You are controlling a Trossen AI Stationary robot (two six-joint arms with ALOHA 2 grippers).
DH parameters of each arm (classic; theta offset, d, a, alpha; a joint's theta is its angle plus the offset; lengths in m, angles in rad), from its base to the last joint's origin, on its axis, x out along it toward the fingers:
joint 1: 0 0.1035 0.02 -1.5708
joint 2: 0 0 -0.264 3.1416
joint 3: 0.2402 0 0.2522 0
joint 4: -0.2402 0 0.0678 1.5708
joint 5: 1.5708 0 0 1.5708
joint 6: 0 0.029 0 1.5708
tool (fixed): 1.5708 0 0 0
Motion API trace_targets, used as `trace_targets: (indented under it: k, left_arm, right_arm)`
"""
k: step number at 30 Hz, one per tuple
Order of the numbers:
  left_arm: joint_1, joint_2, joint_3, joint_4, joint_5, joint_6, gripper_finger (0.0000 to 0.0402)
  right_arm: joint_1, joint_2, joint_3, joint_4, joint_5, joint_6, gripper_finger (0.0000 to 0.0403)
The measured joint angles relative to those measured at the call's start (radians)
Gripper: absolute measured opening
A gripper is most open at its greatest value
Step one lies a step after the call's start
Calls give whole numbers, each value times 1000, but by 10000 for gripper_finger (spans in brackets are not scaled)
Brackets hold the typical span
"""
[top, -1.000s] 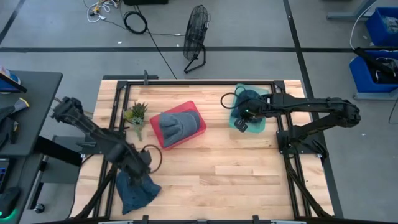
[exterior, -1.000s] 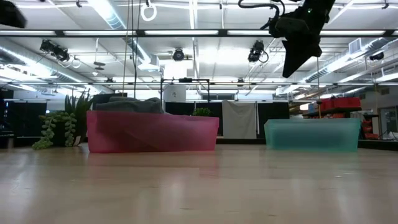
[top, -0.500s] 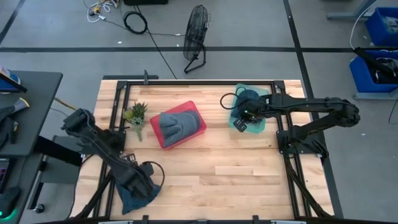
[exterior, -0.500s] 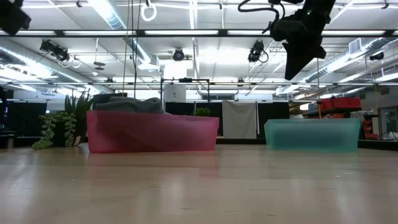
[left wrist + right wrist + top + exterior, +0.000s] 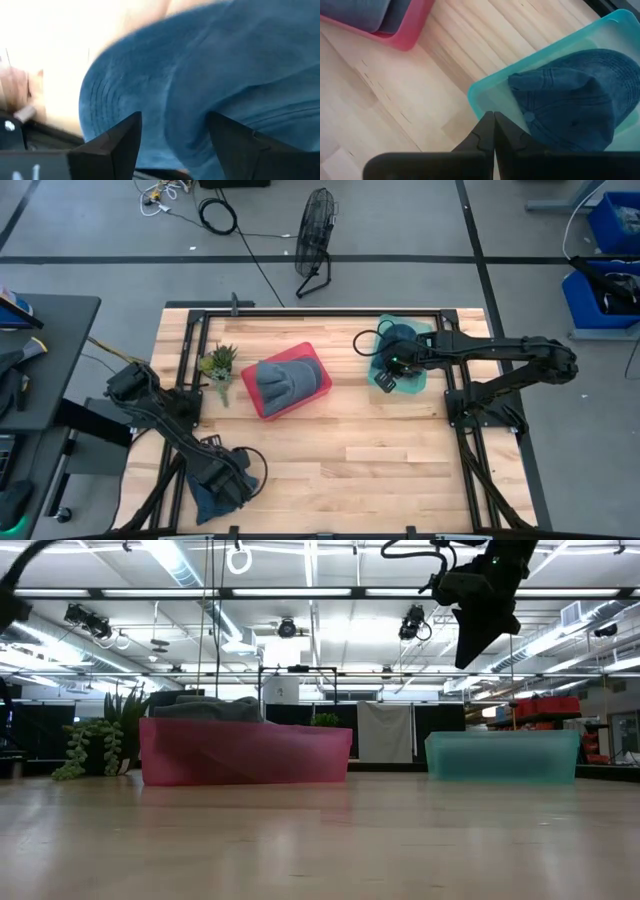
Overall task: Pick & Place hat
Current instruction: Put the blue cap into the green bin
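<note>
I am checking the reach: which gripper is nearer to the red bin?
Right. The right gripper hovers over the teal bin, just beside the red bin; the left gripper is at the table's front left corner, over a blue hat.

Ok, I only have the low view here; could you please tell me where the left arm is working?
Observer: The left end effector is at the corner of the table beside that arm's base, over a blue denim hat.
Operator: Thanks. Has it gripped the hat?
Observer: Not yet; its wrist view shows the fingers open, straddling the fabric.
Operator: And is the teal bin empty?
Observer: No, a dark blue cap lies in it, with the right end effector shut above the bin's corner.
</note>
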Motion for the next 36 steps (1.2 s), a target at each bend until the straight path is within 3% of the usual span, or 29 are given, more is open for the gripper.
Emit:
trace_targets:
  k: [4,7,10,14,16,24,30,33,36]
  left_arm:
    - [0,-1,-66,49,19,70,226]
    - [0,-3,-87,81,13,164,197]
    - [8,-4,-83,80,-14,235,142]
    - [22,-5,-31,58,-100,400,38]
    - [41,-4,14,29,-147,471,14]
    - [150,-4,283,-167,-390,757,12]
    - [267,-4,452,-303,-595,1016,13]
    - [333,-6,511,-311,-705,1168,19]
    - [411,-6,538,-261,-751,1357,19]
  right_arm:
    - [0,0,0,1,0,0,6]
    - [0,0,0,6,2,-1,6]
    - [0,0,0,13,8,-1,6]
    - [0,0,0,23,8,-1,6]
    - [0,0,0,42,8,-1,6]
    - [32,0,0,209,-18,-119,7]
    - [75,0,0,242,-19,-181,32]
    - [89,0,0,212,-18,-169,52]
    - [95,0,0,197,-19,-156,77]
